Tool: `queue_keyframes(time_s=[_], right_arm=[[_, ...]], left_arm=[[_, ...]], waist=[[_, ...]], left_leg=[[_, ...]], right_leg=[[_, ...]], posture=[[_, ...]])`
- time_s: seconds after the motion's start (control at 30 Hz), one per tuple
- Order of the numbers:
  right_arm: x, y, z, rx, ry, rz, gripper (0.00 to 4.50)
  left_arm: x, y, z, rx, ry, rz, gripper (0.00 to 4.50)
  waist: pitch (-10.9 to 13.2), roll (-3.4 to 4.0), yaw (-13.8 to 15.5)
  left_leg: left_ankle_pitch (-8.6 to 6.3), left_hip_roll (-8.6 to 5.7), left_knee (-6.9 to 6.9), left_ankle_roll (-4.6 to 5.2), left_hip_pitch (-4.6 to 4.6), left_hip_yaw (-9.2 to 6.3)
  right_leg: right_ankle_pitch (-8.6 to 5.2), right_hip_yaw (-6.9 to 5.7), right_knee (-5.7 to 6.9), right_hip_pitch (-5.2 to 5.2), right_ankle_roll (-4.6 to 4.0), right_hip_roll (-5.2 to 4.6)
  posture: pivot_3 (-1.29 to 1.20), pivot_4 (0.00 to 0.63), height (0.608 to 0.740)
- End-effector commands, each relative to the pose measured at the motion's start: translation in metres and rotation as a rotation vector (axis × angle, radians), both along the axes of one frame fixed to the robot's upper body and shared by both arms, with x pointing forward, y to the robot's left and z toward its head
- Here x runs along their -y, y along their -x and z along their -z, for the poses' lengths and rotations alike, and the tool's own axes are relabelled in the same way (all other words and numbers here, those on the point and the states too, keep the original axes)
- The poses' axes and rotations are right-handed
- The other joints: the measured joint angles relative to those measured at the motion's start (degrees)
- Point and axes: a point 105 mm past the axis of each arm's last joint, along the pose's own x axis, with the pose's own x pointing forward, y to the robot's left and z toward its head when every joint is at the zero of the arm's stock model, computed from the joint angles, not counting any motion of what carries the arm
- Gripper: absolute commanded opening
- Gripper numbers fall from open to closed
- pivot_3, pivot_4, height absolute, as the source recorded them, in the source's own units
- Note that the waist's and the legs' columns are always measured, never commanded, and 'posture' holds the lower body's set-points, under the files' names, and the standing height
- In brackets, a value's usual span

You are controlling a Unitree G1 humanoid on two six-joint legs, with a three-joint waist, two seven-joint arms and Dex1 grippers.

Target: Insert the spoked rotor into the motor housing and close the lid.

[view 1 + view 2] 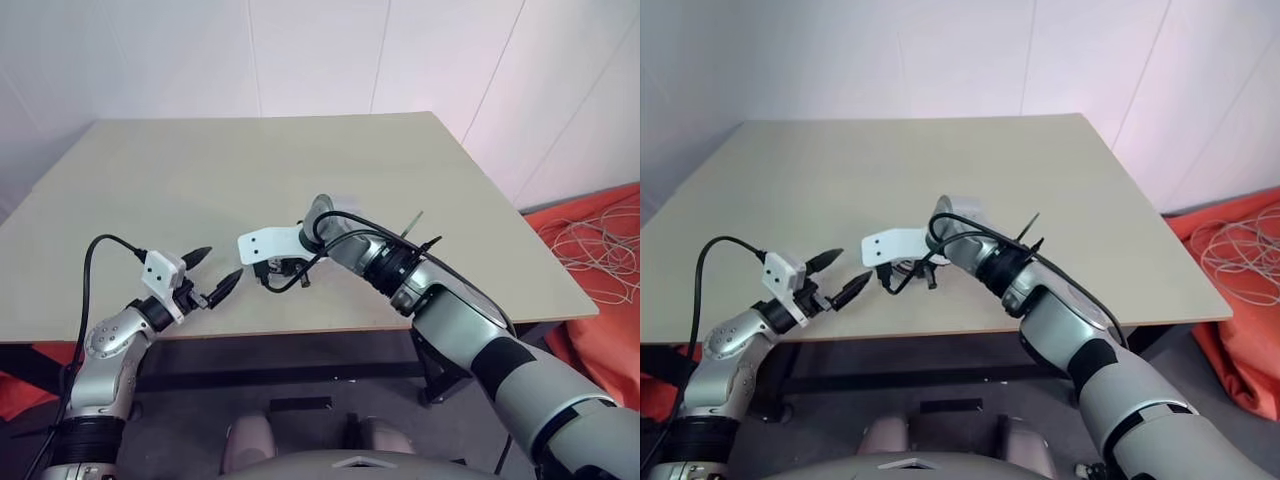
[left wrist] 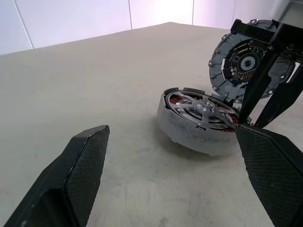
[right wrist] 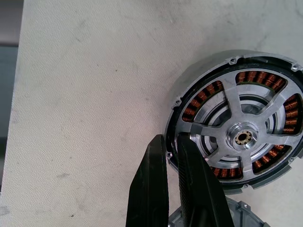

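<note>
Your right gripper [image 3: 171, 182] has its 2 fingers pinched nearly together, and in the right wrist view they look clamped on the near edge of the motor housing [image 3: 189, 85], where the rim of the spoked rotor [image 3: 244, 138] sits. Can't tell for sure whether it's the rotor's rim or the housing wall between them, so don't assume.

The rotor already lies inside the housing: spokes level, copper windings showing through the gaps, hub in the middle. So I'd call the insert step basically done, or in its last seating nudge.

The lid [image 2: 246, 59] stands up on edge just behind the housing in the left wrist view, dark ring facing the camera and leaning near your right gripper's fingers. It isn't on yet.

Your left gripper [image 1: 213, 275] hangs wide apart over the near table edge, holding nothing, pointed toward the housing.

The next move, as I read it: let go with the right, check the rotor sits flat, then take the lid by its ribbed edge and lower it centred. The housing may slide, so brace it with the left.
</note>
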Motion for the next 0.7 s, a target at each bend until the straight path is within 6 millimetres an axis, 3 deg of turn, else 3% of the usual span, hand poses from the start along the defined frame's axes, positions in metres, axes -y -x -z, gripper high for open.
queue_keyframes(time_s=[0.03,0.47,0.7], right_arm=[[0.01,-0.013,-0.017,0.098,0.04,-0.001,0.0],[0.044,-0.023,-0.039,0.172,0.142,-0.048,0.0],[0.038,-0.012,-0.021,0.105,0.141,-0.062,0.0]], left_arm=[[0.005,-0.003,-0.015,0.059,-0.005,0.018,4.5],[0.005,-0.007,-0.016,0.059,-0.008,0.022,4.5],[0.009,-0.01,-0.015,0.061,-0.002,0.029,4.5]], waist=[[0.0,0.0,0.1],[0.0,-0.03,0.2],[0.0,-0.03,-0.3]], left_leg=[[0.0,0.0,0.0,0.0,-0.01,0.0],[0.0,-0.01,-0.01,0.0,-0.46,0.09],[0.01,0.09,-0.02,-0.01,-0.47,0.12]], right_leg=[[0.0,0.0,0.0,0.0,0.0,0.0],[0.2,0.0,-0.02,-0.3,-0.35,0.01],[0.2,0.0,0.0,-0.42,-0.36,0.07]], posture=[[0.0,0.0,0.74],[0.0,0.0,0.74],[0.0,0.0,0.74]])
